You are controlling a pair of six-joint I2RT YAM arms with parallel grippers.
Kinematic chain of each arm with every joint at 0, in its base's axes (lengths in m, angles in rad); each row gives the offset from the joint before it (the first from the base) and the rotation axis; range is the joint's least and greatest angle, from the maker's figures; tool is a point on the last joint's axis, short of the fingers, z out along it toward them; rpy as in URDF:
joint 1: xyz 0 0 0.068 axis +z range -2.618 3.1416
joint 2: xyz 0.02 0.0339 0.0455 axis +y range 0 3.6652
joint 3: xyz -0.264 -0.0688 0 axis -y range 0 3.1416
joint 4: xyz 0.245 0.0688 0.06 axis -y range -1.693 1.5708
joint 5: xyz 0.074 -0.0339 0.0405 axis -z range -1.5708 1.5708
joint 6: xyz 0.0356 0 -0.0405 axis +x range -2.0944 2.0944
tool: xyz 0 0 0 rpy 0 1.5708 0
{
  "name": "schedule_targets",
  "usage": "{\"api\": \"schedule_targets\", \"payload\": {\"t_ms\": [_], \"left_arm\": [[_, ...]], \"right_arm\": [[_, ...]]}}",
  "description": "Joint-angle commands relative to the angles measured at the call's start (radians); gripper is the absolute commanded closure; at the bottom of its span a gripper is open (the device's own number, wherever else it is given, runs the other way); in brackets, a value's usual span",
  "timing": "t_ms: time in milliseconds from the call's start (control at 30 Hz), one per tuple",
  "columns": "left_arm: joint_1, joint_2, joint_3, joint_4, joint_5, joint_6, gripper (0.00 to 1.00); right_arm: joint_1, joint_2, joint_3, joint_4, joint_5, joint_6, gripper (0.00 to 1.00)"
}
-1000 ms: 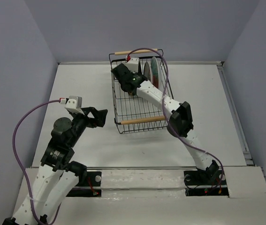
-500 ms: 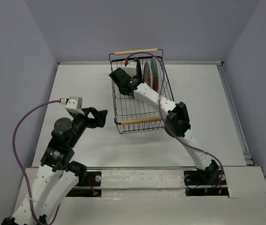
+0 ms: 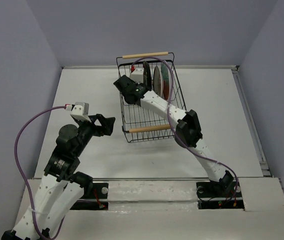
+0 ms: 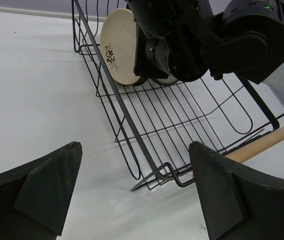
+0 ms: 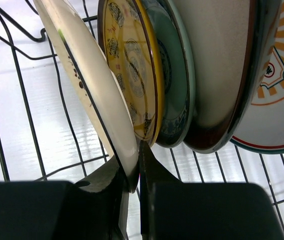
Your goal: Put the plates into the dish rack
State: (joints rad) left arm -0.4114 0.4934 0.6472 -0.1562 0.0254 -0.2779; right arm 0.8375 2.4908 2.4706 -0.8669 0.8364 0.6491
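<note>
The dish rack [image 3: 123, 107] is a black wire basket with wooden handles in the middle of the table. My right gripper [image 5: 135, 172] is inside it, shut on the lower rim of the cream plate [image 5: 89, 85], which stands tilted at the left of the row. Beside it stand the yellow-brown plate [image 5: 131, 65], the teal-blue plate [image 5: 174, 75], the dark-red-rimmed plate [image 5: 222, 75] and the sunburst plate [image 5: 282, 75]. The left wrist view shows the cream plate [image 4: 119, 47] with its dark mark. My left gripper [image 4: 134, 185] is open and empty, left of the rack's near corner.
The rack's near wooden handle [image 3: 149, 128] lies just right of my left gripper [image 3: 104, 125]. The right arm [image 3: 162, 105] stretches across the rack from the near right. Grey walls close the table at the back and sides.
My right gripper has moved a little lower inside the rack with the cream plate in it. The left arm has not moved.
</note>
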Motion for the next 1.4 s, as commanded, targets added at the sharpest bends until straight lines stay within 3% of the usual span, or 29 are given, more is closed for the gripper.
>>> {"api": "schedule_targets", "payload": {"t_ms": [0, 233, 500, 600, 667, 733, 867, 1067, 1367], "left_arm": [[-0.004, -0.001, 0.022, 0.030, -0.001, 0.011, 0.01], [-0.004, -0.006, 0.022, 0.032, 0.002, 0.011, 0.01], [-0.009, -0.007, 0.022, 0.030, -0.001, 0.011, 0.01], [-0.010, -0.007, 0.022, 0.030, -0.001, 0.009, 0.01], [-0.010, -0.006, 0.022, 0.030, -0.001, 0.011, 0.01], [-0.010, -0.004, 0.022, 0.030, -0.002, 0.011, 0.01], [-0.009, -0.001, 0.022, 0.027, -0.005, 0.013, 0.01], [-0.009, 0.004, 0.023, 0.023, -0.015, 0.013, 0.01], [0.000, -0.003, 0.019, 0.024, -0.058, 0.019, 0.01]], "right_arm": [[0.020, -0.043, 0.014, -0.015, 0.096, 0.006, 0.93], [0.029, 0.005, 0.062, -0.012, -0.002, 0.030, 0.93], [0.029, 0.028, 0.064, -0.004, -0.008, 0.035, 0.93], [0.029, 0.014, 0.044, 0.009, -0.010, 0.037, 0.82], [0.029, -0.016, 0.015, 0.054, -0.029, 0.027, 0.65], [0.029, -0.046, -0.044, 0.122, -0.058, 0.014, 0.54], [0.029, -0.124, -0.108, 0.218, -0.126, -0.022, 0.44], [0.029, -0.286, -0.173, 0.331, -0.238, -0.094, 0.41], [0.029, -0.644, -0.536, 0.491, -0.338, -0.154, 0.19]]}}
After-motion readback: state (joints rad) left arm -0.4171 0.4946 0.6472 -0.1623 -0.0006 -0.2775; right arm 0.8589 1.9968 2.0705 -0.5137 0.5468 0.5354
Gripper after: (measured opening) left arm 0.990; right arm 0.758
